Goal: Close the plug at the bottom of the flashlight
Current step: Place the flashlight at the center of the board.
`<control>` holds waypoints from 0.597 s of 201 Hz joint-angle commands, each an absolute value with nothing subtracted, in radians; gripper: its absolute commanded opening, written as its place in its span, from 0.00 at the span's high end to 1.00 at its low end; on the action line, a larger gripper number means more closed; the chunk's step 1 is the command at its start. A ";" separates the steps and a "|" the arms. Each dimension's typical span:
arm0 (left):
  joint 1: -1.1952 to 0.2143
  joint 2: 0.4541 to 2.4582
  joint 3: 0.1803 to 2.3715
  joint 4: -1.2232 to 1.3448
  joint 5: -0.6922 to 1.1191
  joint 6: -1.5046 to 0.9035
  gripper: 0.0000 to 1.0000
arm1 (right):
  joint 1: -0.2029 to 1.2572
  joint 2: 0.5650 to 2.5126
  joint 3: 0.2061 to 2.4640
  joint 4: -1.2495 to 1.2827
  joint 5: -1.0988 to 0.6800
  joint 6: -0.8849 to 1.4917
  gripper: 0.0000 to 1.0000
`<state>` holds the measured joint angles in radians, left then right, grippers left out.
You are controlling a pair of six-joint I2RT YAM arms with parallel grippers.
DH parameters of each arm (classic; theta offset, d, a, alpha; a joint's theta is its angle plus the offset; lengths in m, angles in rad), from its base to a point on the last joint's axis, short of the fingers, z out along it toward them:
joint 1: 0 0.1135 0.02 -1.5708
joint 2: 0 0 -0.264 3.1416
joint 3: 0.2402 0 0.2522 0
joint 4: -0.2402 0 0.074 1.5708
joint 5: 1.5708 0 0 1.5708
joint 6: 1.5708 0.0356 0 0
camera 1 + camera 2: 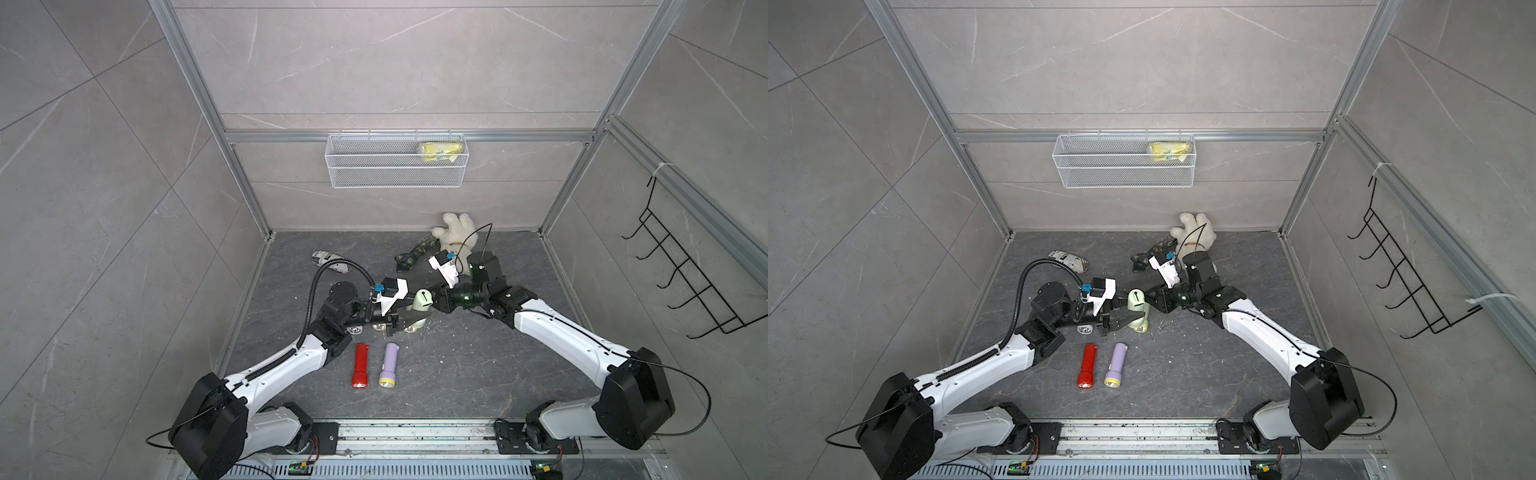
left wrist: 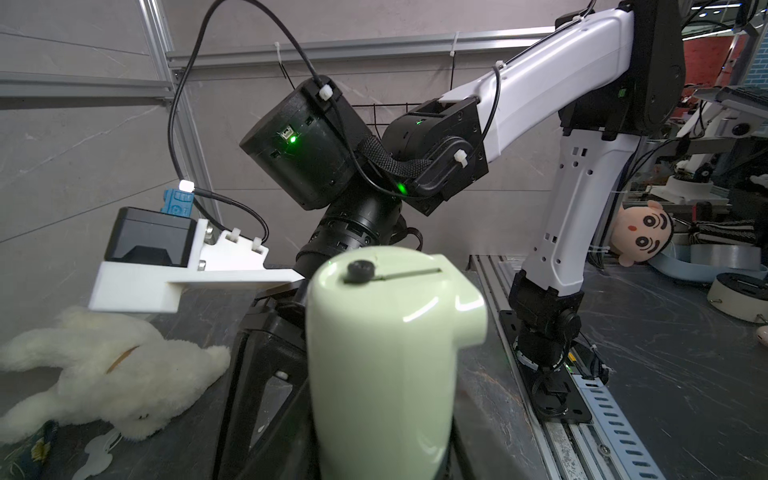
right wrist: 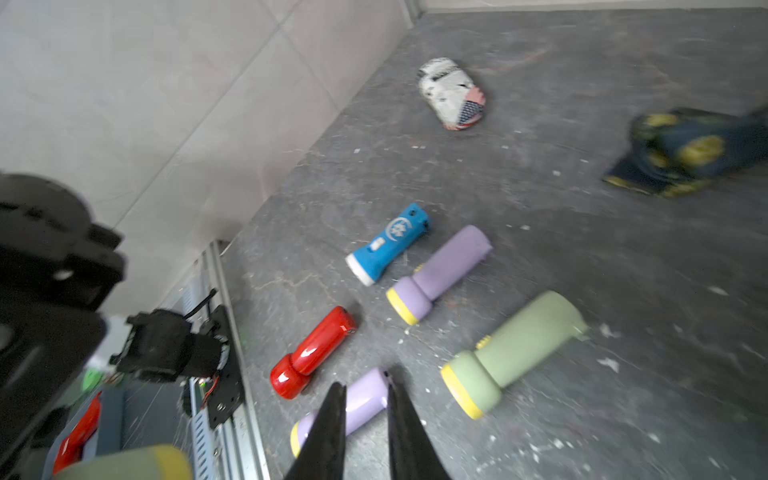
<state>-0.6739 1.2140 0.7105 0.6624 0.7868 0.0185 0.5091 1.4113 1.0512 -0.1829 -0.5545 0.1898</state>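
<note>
Green flashlight upright, lens down, clamped in left claw; right claw narrow, empty, beside plug; plug looks shut, release remains.

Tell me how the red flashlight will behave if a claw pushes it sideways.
The red flashlight lies on its side with a round body, so it would probably roll. Its wider head may make it curve. The shiny shell looks hard, likely slippery.

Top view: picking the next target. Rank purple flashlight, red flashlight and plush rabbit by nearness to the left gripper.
1. purple flashlight, just base-side of the left gripper
2. red flashlight, beside it, farther left
3. plush rabbit, by the back wall
</note>
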 commanded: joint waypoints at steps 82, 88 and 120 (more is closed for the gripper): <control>-0.870 1.235 0.783 0.203 0.375 -0.204 1.00 | 0.455 1.325 0.951 -0.222 0.026 0.171 0.37; -0.887 1.242 0.778 0.183 0.339 -0.246 1.00 | 0.451 1.315 0.941 -0.217 0.046 0.180 0.34; -0.958 1.310 0.757 0.070 0.167 -0.500 1.00 | 0.437 1.263 0.892 -0.190 0.094 0.213 0.22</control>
<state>-0.9245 1.2675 0.7437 0.1860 0.3401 -0.2695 0.4442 1.3136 0.9207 -0.2279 0.0204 0.1825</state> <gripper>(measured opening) 0.388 0.758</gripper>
